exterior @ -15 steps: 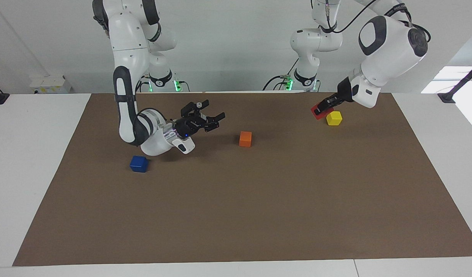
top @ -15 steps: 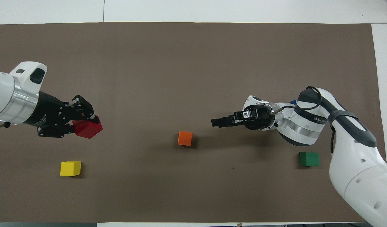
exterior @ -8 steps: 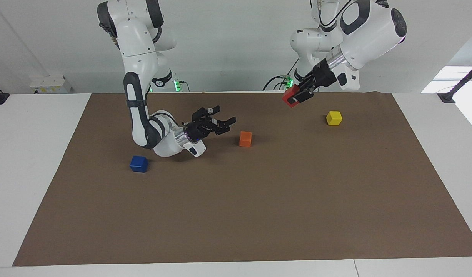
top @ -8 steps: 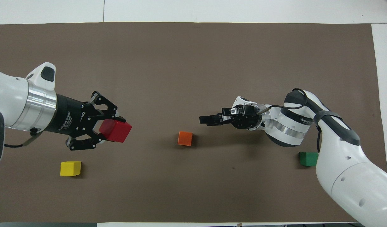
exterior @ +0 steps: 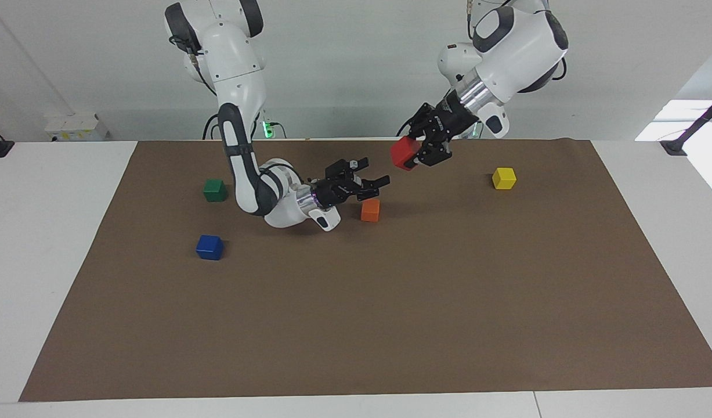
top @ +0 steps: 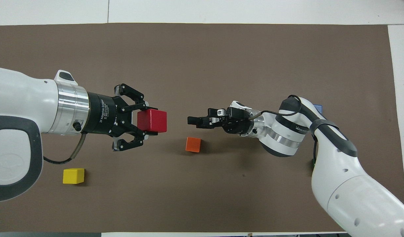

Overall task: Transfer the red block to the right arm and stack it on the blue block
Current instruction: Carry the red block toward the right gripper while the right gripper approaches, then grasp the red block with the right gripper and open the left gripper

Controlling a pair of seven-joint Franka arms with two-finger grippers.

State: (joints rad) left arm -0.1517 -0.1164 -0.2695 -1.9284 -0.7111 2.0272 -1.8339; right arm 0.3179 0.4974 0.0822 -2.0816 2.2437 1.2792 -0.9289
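Note:
My left gripper point(exterior: 412, 155) is shut on the red block point(exterior: 403, 155) and holds it in the air over the middle of the mat, toward the robots' edge; it also shows in the overhead view point(top: 148, 121) with the red block point(top: 152, 120). My right gripper point(exterior: 371, 181) is open and empty, well above the mat beside the orange cube, its fingertips pointing at the red block with a gap between them; in the overhead view the right gripper point(top: 192, 120) faces it. The blue block point(exterior: 209, 247) sits on the mat toward the right arm's end; in the overhead view only its corner point(top: 318, 107) shows past the right arm.
An orange cube point(exterior: 369, 210) point(top: 193, 144) lies mid-mat under the right gripper. A green cube point(exterior: 214, 190) lies nearer to the robots than the blue block. A yellow cube point(exterior: 503, 178) point(top: 73, 175) lies toward the left arm's end. A brown mat point(exterior: 390, 325) covers the table.
The left gripper has lifted the red block from beside the yellow cube and carried it toward the middle. The right gripper has reached toward it, uncovering the green cube.

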